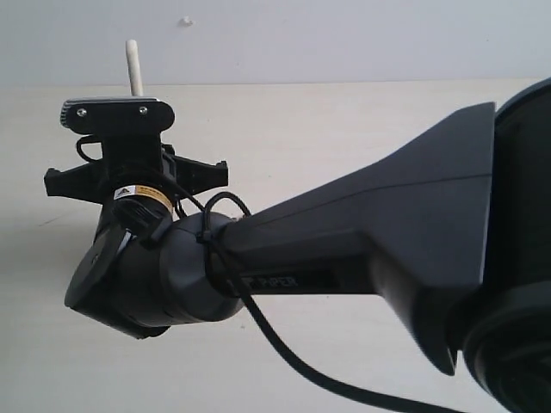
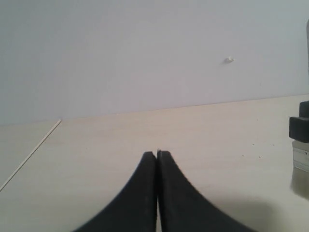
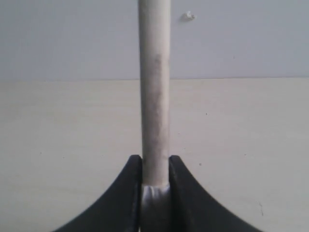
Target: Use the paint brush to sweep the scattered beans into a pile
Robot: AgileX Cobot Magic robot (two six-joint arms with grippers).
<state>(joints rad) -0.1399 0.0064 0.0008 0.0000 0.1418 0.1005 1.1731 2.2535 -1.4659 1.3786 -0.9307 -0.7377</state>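
Observation:
My right gripper [image 3: 155,158] is shut on the paint brush [image 3: 154,96], its jaws pressed on the pale wooden handle just above the silver metal band [image 3: 154,198]. In the exterior view only the handle's tip [image 1: 133,64] shows, above the right wrist's camera mount [image 1: 116,114], which hides the fingers and the bristles. My left gripper [image 2: 157,153] is shut with nothing between its fingers, high over the pale table. In the left wrist view the brush's metal band [image 2: 300,158] shows at the edge. The beans and the pile are out of view.
The right arm [image 1: 362,241] fills much of the exterior view and hides the table [image 1: 301,129] below it. A grey wall [image 2: 145,48] with a small white bump [image 2: 229,60] rises behind the table. A few tiny specks [image 2: 260,155] lie near the brush.

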